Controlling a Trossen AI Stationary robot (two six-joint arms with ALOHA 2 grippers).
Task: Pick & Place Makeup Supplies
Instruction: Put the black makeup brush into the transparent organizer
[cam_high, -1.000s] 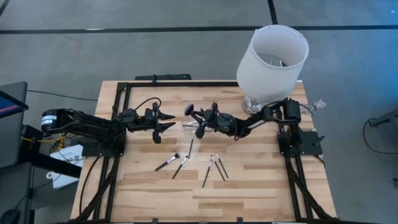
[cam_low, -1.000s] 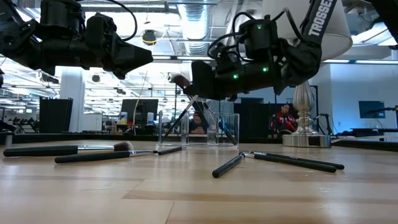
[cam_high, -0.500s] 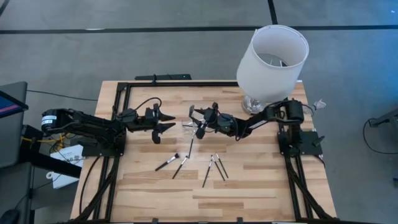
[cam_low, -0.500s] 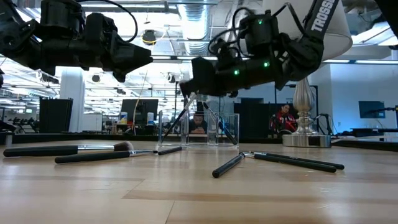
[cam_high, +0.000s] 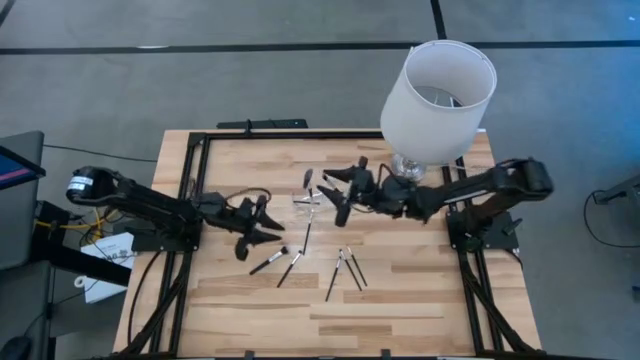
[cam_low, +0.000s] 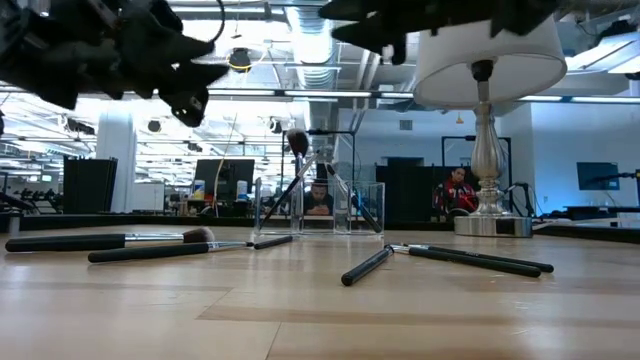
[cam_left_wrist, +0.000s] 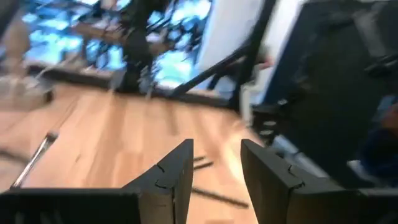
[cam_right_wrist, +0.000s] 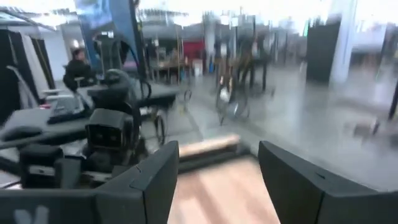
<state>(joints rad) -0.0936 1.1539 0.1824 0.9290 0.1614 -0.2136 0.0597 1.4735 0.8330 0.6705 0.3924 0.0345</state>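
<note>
1. High view: the left gripper (cam_high: 262, 222) hovers open just above the brushes (cam_high: 305, 262) lying loose on the table (cam_high: 400, 300); the right gripper (cam_high: 340, 192) is spread empty beside the clear holder (cam_high: 306, 200).
2. Low view: several brushes stand tilted in the holder (cam_low: 320, 208), others lie flat.
3. Left wrist view: fingers (cam_left_wrist: 171, 177) parted, holding nothing.
4. Right wrist view: fingers (cam_right_wrist: 149, 183) wide apart.

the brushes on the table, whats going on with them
The robot is sorting makeup brushes into a clear holder at the back of the table. Several brushes stand tilted in the holder. The right hand is open and empty, raised beside the holder. The left hand, also open and empty, is above the loose brushes lying flat on the wood. More brushes lie to their right.
</note>
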